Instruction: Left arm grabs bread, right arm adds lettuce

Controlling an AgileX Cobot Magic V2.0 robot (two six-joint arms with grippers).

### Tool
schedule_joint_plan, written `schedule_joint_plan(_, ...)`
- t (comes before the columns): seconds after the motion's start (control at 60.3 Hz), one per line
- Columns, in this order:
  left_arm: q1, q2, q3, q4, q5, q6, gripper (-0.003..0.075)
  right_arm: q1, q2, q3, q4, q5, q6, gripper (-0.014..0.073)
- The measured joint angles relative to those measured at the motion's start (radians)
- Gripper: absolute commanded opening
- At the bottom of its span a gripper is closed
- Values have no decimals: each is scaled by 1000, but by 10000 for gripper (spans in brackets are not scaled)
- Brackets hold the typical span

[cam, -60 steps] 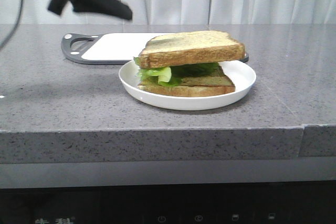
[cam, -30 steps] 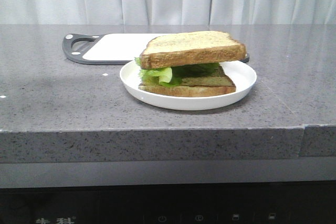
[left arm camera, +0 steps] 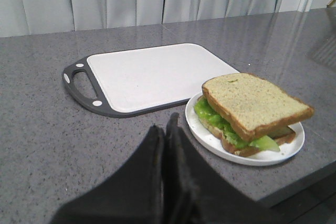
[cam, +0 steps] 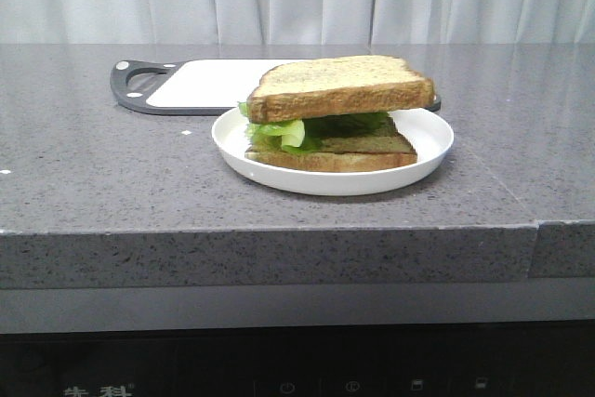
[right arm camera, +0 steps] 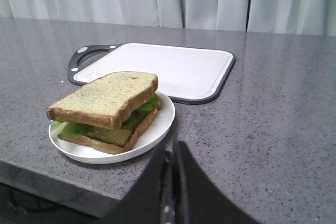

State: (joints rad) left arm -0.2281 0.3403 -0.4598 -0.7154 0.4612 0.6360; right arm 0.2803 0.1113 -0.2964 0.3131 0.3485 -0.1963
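A thick slice of bread (cam: 339,86) (left arm camera: 253,103) (right arm camera: 105,98) lies tilted on top of green lettuce (cam: 279,130) (left arm camera: 220,124) (right arm camera: 71,127) and a thinner lower slice, all on a white plate (cam: 423,151) (left arm camera: 210,135) (right arm camera: 157,127). My left gripper (left arm camera: 165,127) is shut and empty, held back from the plate over the counter. My right gripper (right arm camera: 173,148) is shut and empty too, near the counter's front edge beside the plate. Neither arm shows in the front view.
A white cutting board (cam: 209,83) (left arm camera: 152,74) (right arm camera: 168,69) with a dark grey rim and handle lies behind the plate. The grey speckled counter (cam: 112,174) ends in a front edge close to the plate. A pale curtain hangs behind.
A second ago black arm parts hung at the upper left of the front view; they have since withdrawn out of that view. The sandwich and plate have not moved.
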Motion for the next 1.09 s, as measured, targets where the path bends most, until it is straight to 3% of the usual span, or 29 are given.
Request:
schedule_joint_plan(0.282, 0, -217, 94, 2, -6, 2, -20, 0, -9, 8, 0, 0, 0, -61)
schedule_joint_plan(0.846, 1, -221, 96, 28, -15, -9, -20, 0, -9, 8, 0, 0, 0, -61)
schedule_joint_plan(0.912, 6, -225, 96, 123, -18, -98, -20, 0, -9, 8, 0, 0, 0, -61)
schedule_joint_plan(1.028, 28, -247, 96, 439, -41, -466, -20, 0, -9, 8, 0, 0, 0, -61)
schedule_joint_plan(1.095, 50, -262, 97, 526, -50, -558, -20, 0, -9, 8, 0, 0, 0, -61)
